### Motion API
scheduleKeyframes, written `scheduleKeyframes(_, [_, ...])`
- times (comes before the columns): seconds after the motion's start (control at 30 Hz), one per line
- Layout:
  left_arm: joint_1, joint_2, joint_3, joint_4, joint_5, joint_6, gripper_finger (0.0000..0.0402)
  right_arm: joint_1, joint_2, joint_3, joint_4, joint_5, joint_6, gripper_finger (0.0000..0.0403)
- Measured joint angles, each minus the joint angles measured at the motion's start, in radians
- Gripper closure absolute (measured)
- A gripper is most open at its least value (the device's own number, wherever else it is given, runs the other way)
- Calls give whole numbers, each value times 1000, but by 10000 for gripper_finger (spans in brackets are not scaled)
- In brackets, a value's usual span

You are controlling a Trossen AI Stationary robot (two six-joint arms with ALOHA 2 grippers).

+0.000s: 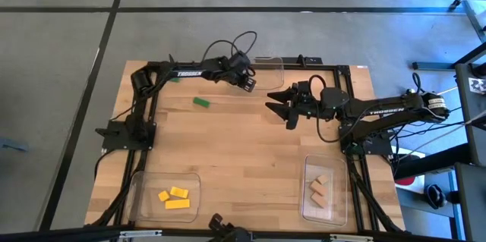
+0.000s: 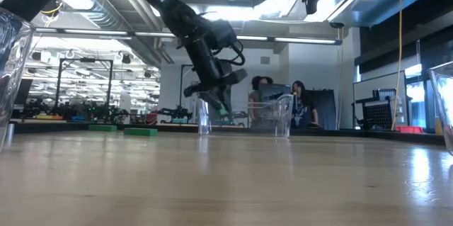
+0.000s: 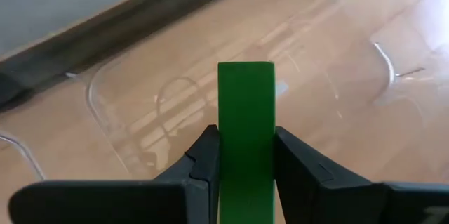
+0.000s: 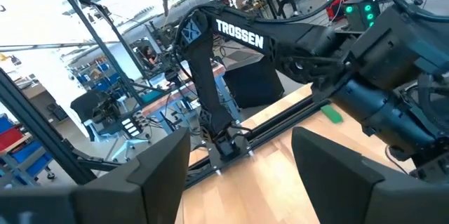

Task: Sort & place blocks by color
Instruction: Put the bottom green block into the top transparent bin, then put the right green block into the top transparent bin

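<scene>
Left end effector (image 1: 248,83) clamped on a green block (image 3: 245,133), held upright between both fingers (image 3: 203,164) over the clear far tray (image 1: 267,70) at the worktop's (image 1: 243,158) back edge. Right end effector (image 1: 279,107) raised near the middle, just right of that tray, fingers apart and holding nothing. Second green block (image 1: 200,102) lying loose on the wood, left of centre; third one (image 1: 175,80) partly hidden under the left arm. Three yellow blocks (image 1: 175,197) inside the near-left tray (image 1: 137,193). Tan blocks (image 1: 319,189) inside the near-right tray (image 1: 307,168). People (image 2: 272,98) visible in the room beyond the far tray in the low view
</scene>
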Motion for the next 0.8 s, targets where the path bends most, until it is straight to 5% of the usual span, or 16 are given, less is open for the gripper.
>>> scheduleKeyframes(0.2, [-11, 2, 1, 5, -60, 2, 249, 0, 0, 0, 1, 1, -1, 151])
scheduleKeyframes(0.4, [16, -16, 2, 0, 14, 1, 185, 0, 0, 0, 0, 1, -1, 151])
scheduleKeyframes(0.8, [43, -299, 1, 17, 75, 69, 172, 0, 1, 0, 3, 1, -2, 150])
